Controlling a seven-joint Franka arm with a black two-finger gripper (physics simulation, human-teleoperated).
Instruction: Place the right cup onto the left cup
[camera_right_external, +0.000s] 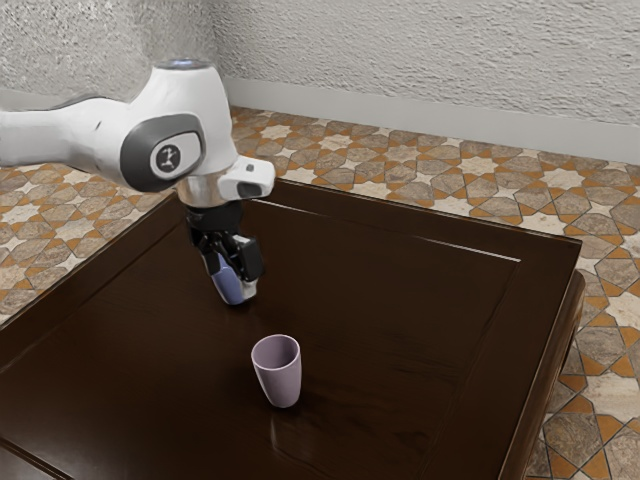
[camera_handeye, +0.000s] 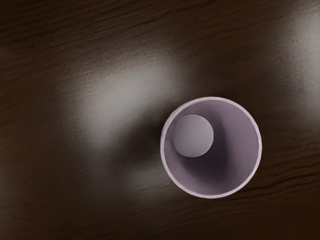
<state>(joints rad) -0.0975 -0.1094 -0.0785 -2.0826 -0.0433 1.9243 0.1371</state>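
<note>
Gripping the blue cup (camera_right_external: 231, 288) between its two fingers, the gripper (camera_right_external: 233, 279) hangs near the upright pink cup (camera_right_external: 280, 378), whose mouth reveals a pale round bottom (camera_handeye: 193, 135).

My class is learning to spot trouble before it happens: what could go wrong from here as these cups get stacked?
The pink cup narrows toward its base, so a bump from the blue cup could tip it.
The two cups stand apart, so a poorly aimed move by the tool might catch the pink rim.
The table looks glossy; a nudged cup may slide.
</note>
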